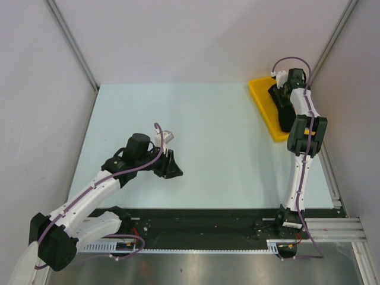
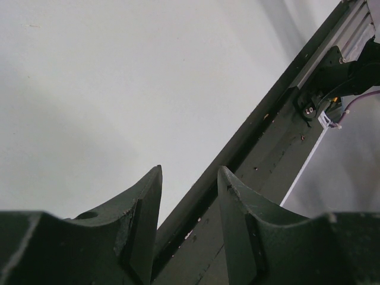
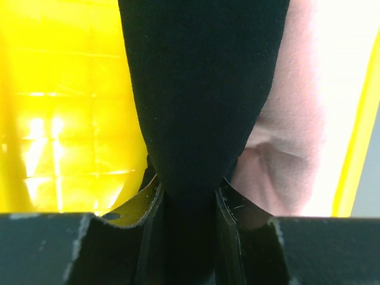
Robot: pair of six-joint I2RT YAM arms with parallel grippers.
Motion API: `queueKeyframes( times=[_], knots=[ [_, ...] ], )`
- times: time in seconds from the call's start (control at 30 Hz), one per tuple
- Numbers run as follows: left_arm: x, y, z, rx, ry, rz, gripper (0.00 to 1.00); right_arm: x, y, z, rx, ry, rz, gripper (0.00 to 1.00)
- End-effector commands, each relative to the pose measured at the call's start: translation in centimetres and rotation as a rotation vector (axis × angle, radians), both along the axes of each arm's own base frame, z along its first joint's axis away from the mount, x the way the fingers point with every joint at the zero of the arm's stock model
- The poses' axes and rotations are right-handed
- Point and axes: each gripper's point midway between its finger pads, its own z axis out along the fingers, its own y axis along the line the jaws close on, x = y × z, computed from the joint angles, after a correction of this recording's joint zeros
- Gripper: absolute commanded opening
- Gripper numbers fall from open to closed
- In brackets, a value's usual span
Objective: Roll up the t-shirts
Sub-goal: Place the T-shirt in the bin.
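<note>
While the right gripper (image 1: 278, 95) dips into the yellow plastic tray (image 1: 261, 102), the left gripper (image 1: 173, 169) hovers over the table (image 1: 208, 119). Its wrist view shows half-parted, empty jaws; the right's shows jaws pinching the black cloth t-shirt (image 3: 202, 89), likely to set it down there.

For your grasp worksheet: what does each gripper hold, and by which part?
Right gripper pinches a bunched fold of the black t-shirt; left gripper holds nothing.
</note>
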Motion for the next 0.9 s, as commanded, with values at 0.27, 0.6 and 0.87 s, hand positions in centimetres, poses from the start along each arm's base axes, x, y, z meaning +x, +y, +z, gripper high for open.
queueKeyframes(
  times=[0.27,0.6,0.87],
  knots=[
    [0.2,0.0,0.2,-0.011,-0.031,-0.019,0.47,2.2,-3.0,3.4,-0.177,-0.106,-0.048,0.03],
    [0.1,-0.1,0.2,-0.015,-0.029,-0.025,0.48,2.3,-2.7,3.7,-0.188,-0.119,-0.070,0.28],
    [0.1,-0.1,0.4,-0.021,-0.037,-0.028,0.49,2.0,-2.7,4.3,-0.182,-0.126,-0.115,1.00]
  ],
)
